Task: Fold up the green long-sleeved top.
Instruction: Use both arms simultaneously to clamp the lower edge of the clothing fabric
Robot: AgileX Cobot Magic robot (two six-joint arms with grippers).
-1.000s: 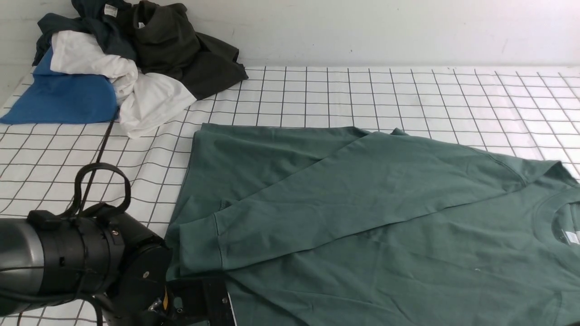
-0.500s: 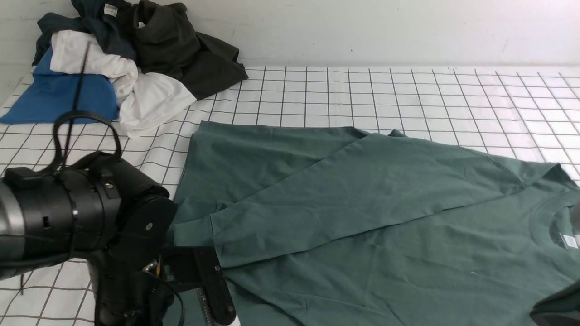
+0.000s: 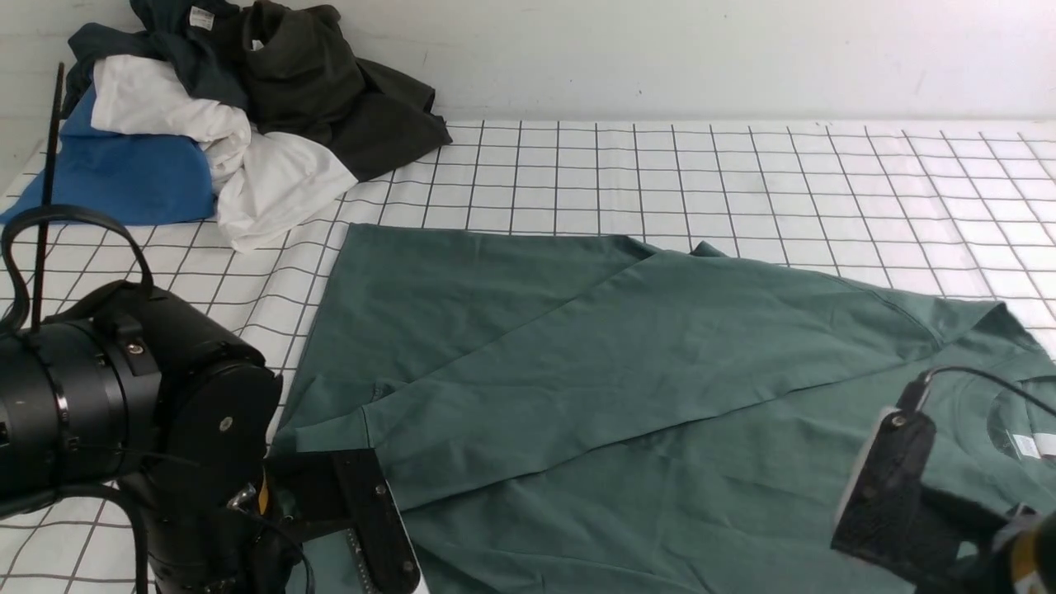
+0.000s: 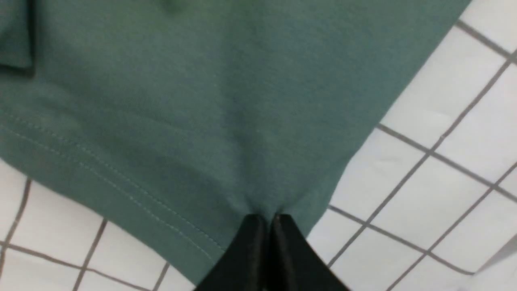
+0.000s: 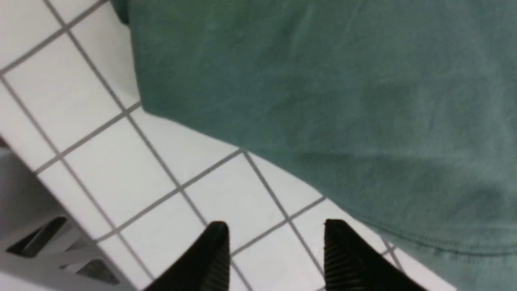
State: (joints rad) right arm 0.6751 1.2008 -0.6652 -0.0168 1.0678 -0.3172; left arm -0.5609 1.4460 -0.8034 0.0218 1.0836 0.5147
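The green long-sleeved top (image 3: 627, 371) lies spread over the checked table, one sleeve folded slantwise across its body and its neck label (image 3: 1027, 445) at the far right. My left gripper (image 3: 379, 528) is at the top's near left corner. In the left wrist view the left gripper (image 4: 266, 218) is shut on the green fabric (image 4: 194, 101) just beside the stitched hem. My right gripper (image 3: 887, 487) hangs near the collar end. The right wrist view shows the right gripper (image 5: 274, 226) open over bare table, with the top's edge (image 5: 323, 101) right beside one finger.
A heap of other clothes (image 3: 247, 99), dark, white and blue (image 3: 115, 177), sits at the back left corner. The white grid cloth (image 3: 742, 173) covers the table behind the top. The table's near edge (image 5: 36, 202) shows in the right wrist view.
My left gripper has shut on the hem corner and drawn it up and left, so the top has shifted left. My right gripper has come into view at the lower right and opened.
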